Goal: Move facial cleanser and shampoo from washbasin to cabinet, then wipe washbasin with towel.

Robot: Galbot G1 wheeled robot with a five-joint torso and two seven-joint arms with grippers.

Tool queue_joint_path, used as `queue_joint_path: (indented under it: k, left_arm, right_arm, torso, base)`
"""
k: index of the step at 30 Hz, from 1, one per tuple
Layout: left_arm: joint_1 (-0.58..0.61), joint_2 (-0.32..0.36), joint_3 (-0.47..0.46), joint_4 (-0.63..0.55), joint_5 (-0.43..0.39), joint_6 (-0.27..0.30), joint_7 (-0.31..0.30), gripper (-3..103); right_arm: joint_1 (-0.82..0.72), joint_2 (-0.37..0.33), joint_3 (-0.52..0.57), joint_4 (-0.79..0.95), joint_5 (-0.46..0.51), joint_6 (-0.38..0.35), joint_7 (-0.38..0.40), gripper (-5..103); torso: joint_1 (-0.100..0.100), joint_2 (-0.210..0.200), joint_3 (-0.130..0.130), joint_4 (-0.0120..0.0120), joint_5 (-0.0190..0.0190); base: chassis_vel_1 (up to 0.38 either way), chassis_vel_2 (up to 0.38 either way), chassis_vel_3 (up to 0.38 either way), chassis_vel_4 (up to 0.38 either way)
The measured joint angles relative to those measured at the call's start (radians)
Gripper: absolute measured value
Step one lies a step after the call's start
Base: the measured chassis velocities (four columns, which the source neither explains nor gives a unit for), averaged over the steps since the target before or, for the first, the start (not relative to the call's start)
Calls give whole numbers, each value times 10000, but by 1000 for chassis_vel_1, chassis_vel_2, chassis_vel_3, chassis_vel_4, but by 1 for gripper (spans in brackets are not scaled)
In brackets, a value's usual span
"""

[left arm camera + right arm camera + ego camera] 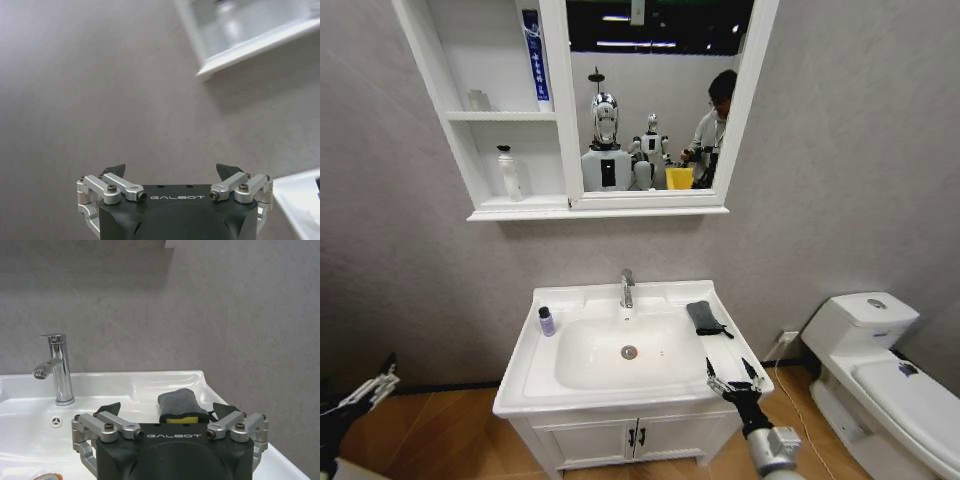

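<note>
- Right gripper [734,378] sits nearest, low at the front right corner of the washbasin [520,392], on an arm that rises from below and points toward the wall.
- Its jaws stand wide open and hold nothing; in the right wrist view they [169,410] frame the towel [182,405] lying just ahead.
- Left gripper [382,384] hangs low at the far left, well clear of the washbasin, over the wooden floor [450,430].
- Left jaws are also wide apart and empty; the left wrist view has the gripper [171,172] aimed up at the grey wall [100,90], with a corner of the cabinet [235,55] above.
- One towel [705,318], dark grey and folded, lies on the right ledge of the washbasin, beside the bowl; a yellow patch peeks from under it in the right wrist view.
- One small pale purple bottle [547,321] with a dark cap stands on the left ledge.
- One chrome tap [627,289] stands at the back centre; one round drain [629,352] sits in the bowl.
- Cabinet [460,150] on the wall above holds one white bottle [509,173] on the lower shelf and one tall blue tube [534,60] on the upper, plus a small pale item [478,100] I cannot identify.
- One toilet [880,370] stands to the right.
</note>
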Motion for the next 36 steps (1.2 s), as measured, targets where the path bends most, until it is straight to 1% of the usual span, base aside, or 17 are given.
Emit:
queue_joint_path:
  k: [1,4,6,7,8,9,10,12,13,17,19,20,22,23,25,33,36]
  left_arm:
    - [-61,-6,-103,22,943,-891,372,100]
    - [-64,-92,17,-351,1027,-1124,333,100]
    - [-57,-134,278,-573,854,-970,162,100]
    - [-75,-161,724,-803,617,-651,-111,100]
    - [-212,-174,1570,-1028,297,12,-708,100]
    - [-406,-181,2196,-1061,118,424,-1055,100]
    - [-406,-181,2196,-1061,118,424,-1055,100]
    - [-921,-161,3811,-841,-120,1180,-1829,100]
    - [-921,-161,3811,-841,-120,1180,-1829,100]
    - [-1253,223,4717,14,-101,1394,-2108,100]
    - [-1795,534,5029,1196,12,1479,-2284,100]
    - [-1795,534,5029,1196,12,1479,-2284,100]
    - [-2256,738,5269,2165,105,1699,-2495,100]
    - [-2256,738,5269,2165,105,1699,-2495,100]
    - [-2479,846,5590,2859,138,1983,-2754,100]
    - [-1903,726,6018,2655,118,2152,-2851,100]
    - [-1513,764,6271,2303,-194,2275,-2862,100]
  right_arm:
    - [-1,-135,-2,50,0,-70,27,100]
    - [-49,-319,14,85,-28,-112,35,100]
    - [-72,-347,17,87,-52,-122,36,100]
    - [-92,-347,12,88,-67,-136,42,100]
    - [-98,-294,-38,103,-81,-176,61,100]
    - [-103,-241,-85,136,-91,-212,72,100]
    - [-103,-241,-85,136,-91,-212,72,100]
    - [-129,-170,-136,251,-143,-268,81,100]
    - [-129,-170,-136,251,-143,-268,81,100]
    - [-143,-270,-71,305,-166,-269,81,100]
    - [-93,-293,-20,295,-119,-275,94,100]
    - [-93,-293,-20,295,-119,-275,94,100]
    - [-105,-322,-7,265,-9,-289,123,100]
    - [-105,-322,-7,265,-9,-289,123,100]
    - [-128,-344,-7,138,68,-302,125,100]
    - [250,-168,-346,-314,-48,-408,147,100]
    - [526,-90,-445,-558,-102,-394,126,100]
  torso:
    - [1,0,0,-3,-1]
    - [1,0,0,0,2]
    - [1,0,0,2,4]
    - [1,0,1,1,6]
    - [1,0,1,-1,6]
    - [1,0,1,-2,6]
    - [1,0,1,-2,6]
    - [2,-1,1,-7,0]
    - [2,-1,1,-7,0]
    - [2,-1,1,1,2]
    - [1,-1,1,-1,0]
    - [1,-1,1,-1,0]
    - [3,-1,1,-4,-2]
    - [3,-1,1,-4,-2]
    - [3,-2,2,-3,-2]
    - [2,-1,1,2,2]
    - [1,-1,1,0,2]
  base:
    - [0,0,0,0]
    - [0,0,0,0]
    - [0,0,0,0]
    - [0,0,0,0]
    - [0,0,0,0]
    - [0,0,0,0]
    - [0,0,0,0]
    - [0,0,0,0]
    - [0,0,0,0]
    - [0,0,0,0]
    - [0,0,0,0]
    - [0,0,0,0]
    - [0,0,0,0]
    - [0,0,0,0]
    - [0,0,0,0]
    - [0,0,0,0]
    - [0,0,0,0]
